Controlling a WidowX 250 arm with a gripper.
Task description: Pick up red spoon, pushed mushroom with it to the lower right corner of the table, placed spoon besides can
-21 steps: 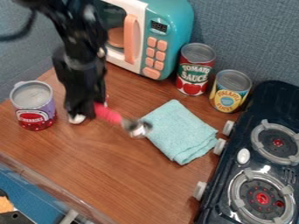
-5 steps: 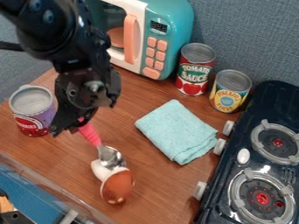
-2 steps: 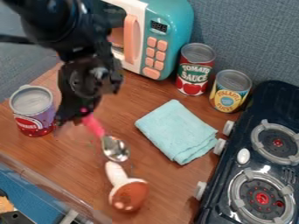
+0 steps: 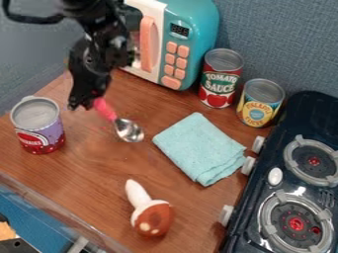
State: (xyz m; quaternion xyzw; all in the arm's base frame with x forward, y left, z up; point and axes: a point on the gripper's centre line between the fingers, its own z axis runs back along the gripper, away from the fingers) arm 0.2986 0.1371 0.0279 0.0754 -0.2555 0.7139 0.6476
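Observation:
The black gripper hangs at the upper left, right of and slightly above the purple-and-red can. It is shut on the handle of the red spoon. The spoon's metal bowl points down and to the right, between the can and the folded cloth. Near the table's front edge, the mushroom lies on its side, apart from the spoon, its white stem toward the back and its brown spotted cap toward the front.
A folded teal cloth lies mid-table. Behind it stand a toy microwave, a tomato sauce can and a yellow can. The dark toy stove runs along the right side.
The gripper has drawn back toward the upper part of the view with the spoon, away from the mushroom. The mushroom has shifted right and turned slightly.

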